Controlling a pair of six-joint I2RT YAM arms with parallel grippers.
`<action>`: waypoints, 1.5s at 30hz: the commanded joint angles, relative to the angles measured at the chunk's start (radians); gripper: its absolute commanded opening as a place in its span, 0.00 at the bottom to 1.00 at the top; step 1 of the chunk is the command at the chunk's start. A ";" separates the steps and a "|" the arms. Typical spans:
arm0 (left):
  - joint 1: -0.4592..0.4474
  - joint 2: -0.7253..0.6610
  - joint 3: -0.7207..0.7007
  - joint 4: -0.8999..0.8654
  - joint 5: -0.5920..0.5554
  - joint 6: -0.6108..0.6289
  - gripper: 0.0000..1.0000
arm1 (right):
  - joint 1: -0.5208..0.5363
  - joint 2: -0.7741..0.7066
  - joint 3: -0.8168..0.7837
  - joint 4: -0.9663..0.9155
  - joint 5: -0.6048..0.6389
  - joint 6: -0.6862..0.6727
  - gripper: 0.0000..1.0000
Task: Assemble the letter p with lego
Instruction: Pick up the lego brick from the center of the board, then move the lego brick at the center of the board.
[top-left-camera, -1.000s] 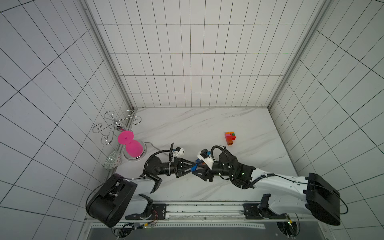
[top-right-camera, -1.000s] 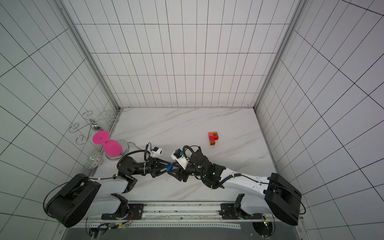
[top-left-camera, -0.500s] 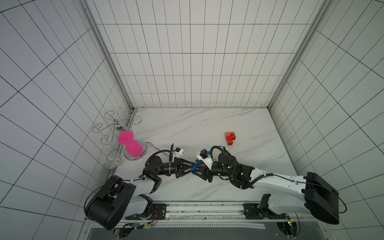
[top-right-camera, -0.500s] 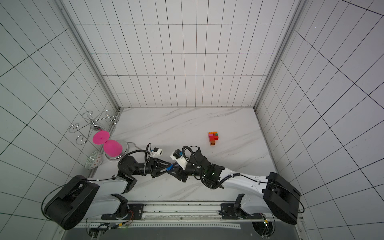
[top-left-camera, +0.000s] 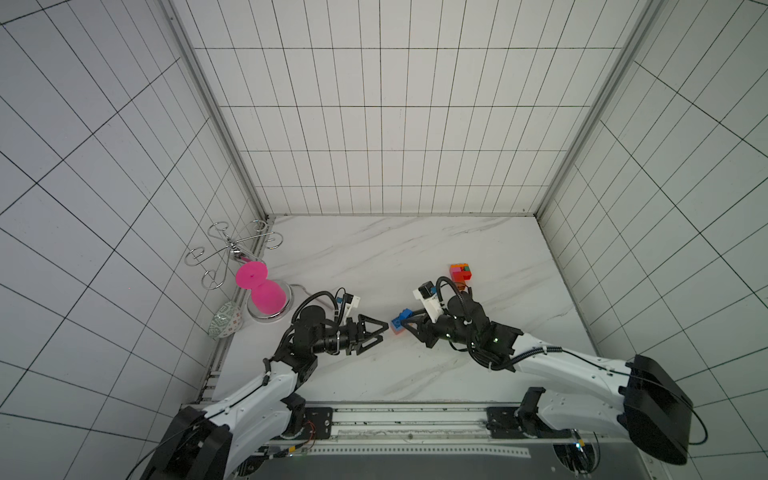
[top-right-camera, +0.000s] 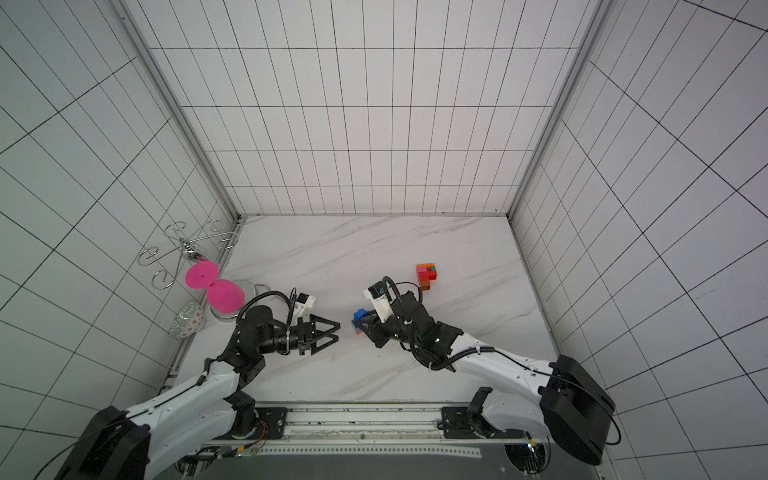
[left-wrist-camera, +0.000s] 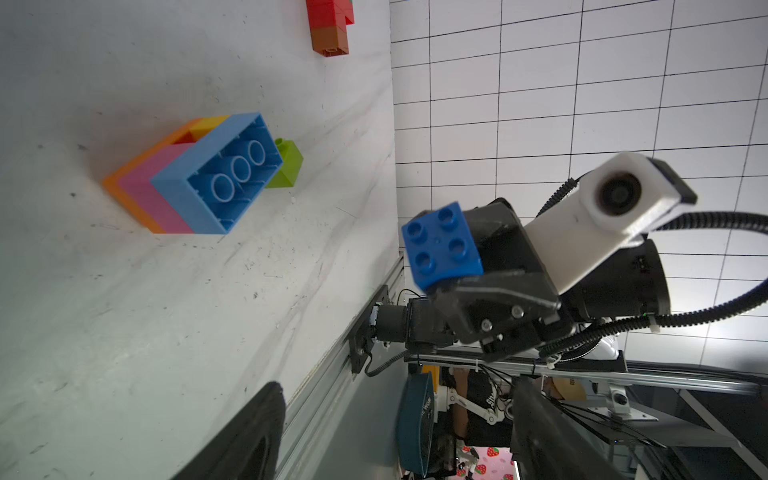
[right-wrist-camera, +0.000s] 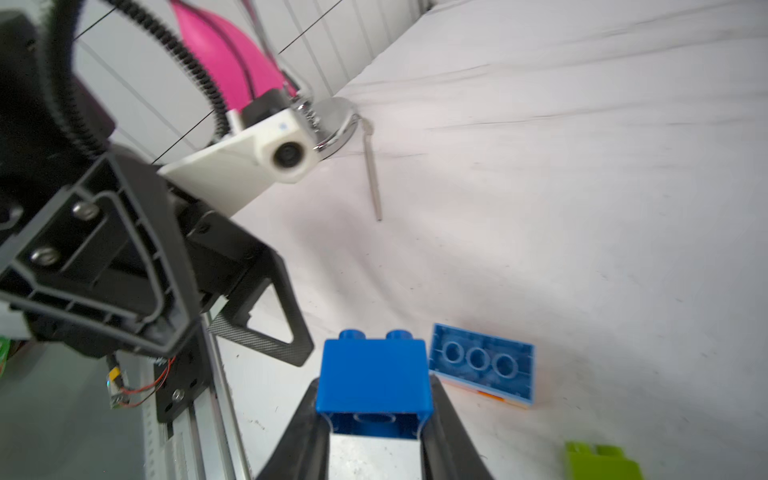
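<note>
Lego brick (top-left-camera: 400, 323), blue, pinched by right gripper (right-wrist-camera: 374, 428), held above bench (top-left-camera: 374, 257) centre. Left gripper (top-left-camera: 385, 332) spread, empty, at brick's 9 o'clock. Red-orange stack (top-left-camera: 460, 273) at 1 o'clock. Align studs squarely before pressing.

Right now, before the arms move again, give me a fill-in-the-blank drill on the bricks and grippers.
1. The right gripper is shut on a dark blue brick that has ____ studs on top.
2. The left gripper is ____ and holds nothing.
3. The light blue brick shows ____ round tubes in its hollow underside.
4. Its neighbouring brick in the stack is coloured ____.

Missing words: four; open; three; pink.
</note>
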 joint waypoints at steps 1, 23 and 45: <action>-0.010 -0.022 -0.020 -0.206 -0.115 0.155 0.82 | -0.078 -0.061 0.021 -0.143 0.036 0.105 0.06; -0.412 0.542 0.011 0.457 -0.604 0.085 0.91 | -0.330 -0.108 0.018 -0.363 -0.078 0.205 0.07; -0.186 1.220 0.114 1.203 -0.373 -0.086 0.91 | -0.348 -0.055 0.065 -0.446 -0.188 0.120 0.00</action>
